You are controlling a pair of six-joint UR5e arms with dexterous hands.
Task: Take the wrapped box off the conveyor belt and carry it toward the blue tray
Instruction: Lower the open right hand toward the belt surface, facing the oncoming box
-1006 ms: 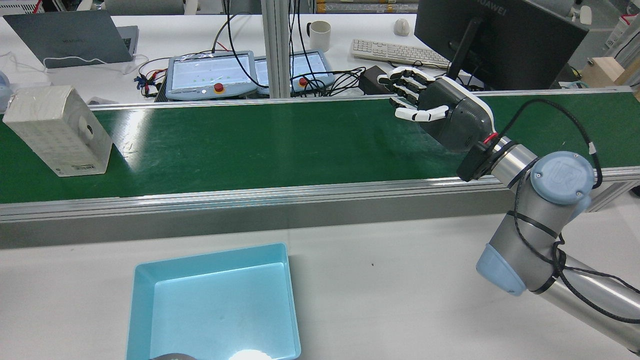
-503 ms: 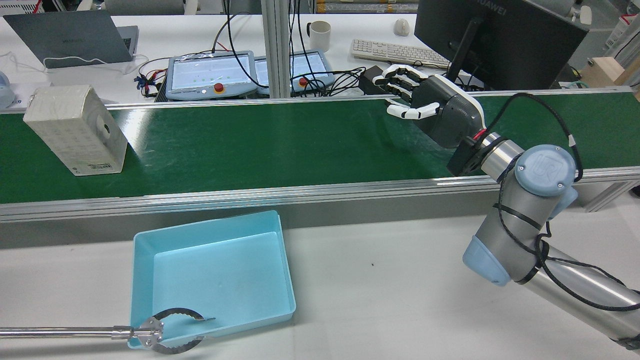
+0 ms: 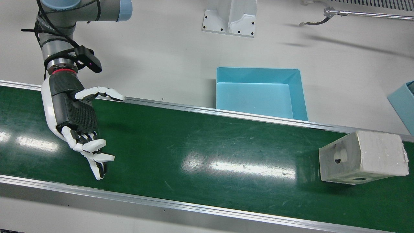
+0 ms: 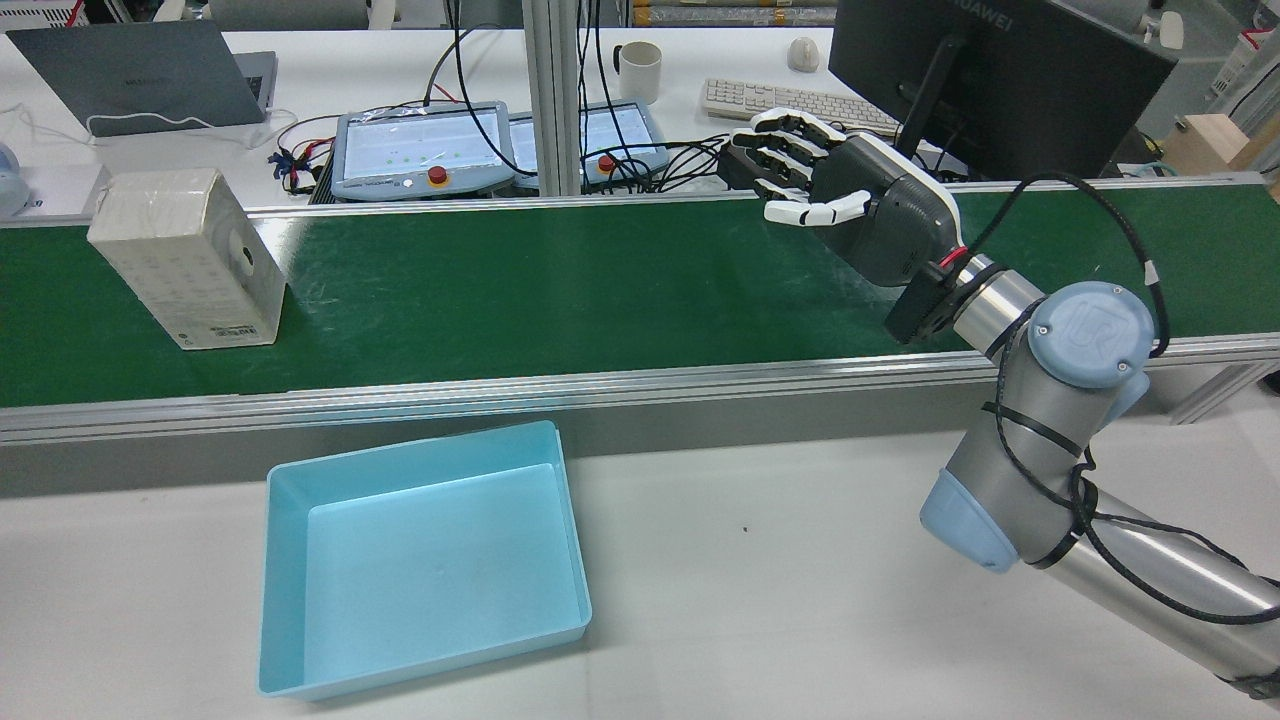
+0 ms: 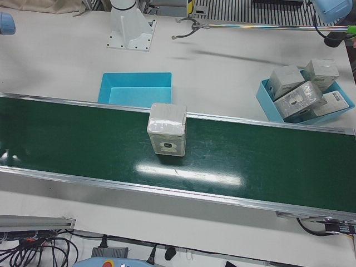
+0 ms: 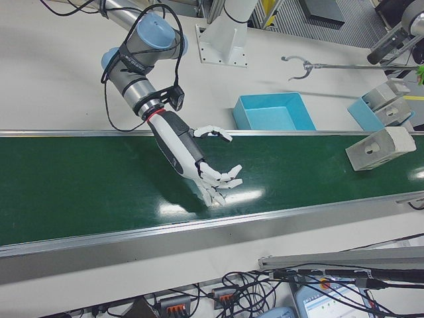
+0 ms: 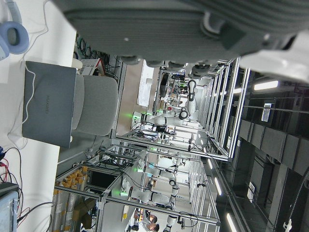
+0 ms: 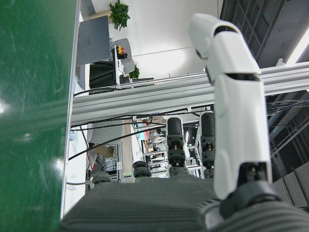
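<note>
Green conveyor belt (image 4: 600,290) spanning the white surface (image 4: 800,560). Blue tray (image 4: 420,560), beside the belt. Wrapped box (image 4: 190,260), upright on the belt, well apart from the right hand (image 4: 850,205), which hovers released, fingers spread. Left hand (image 7: 193,29): open and empty.

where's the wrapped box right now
The box stands on the green belt at the rear view's far left, past the blue tray and well apart from the open right hand waiting over the belt's other end.
</note>
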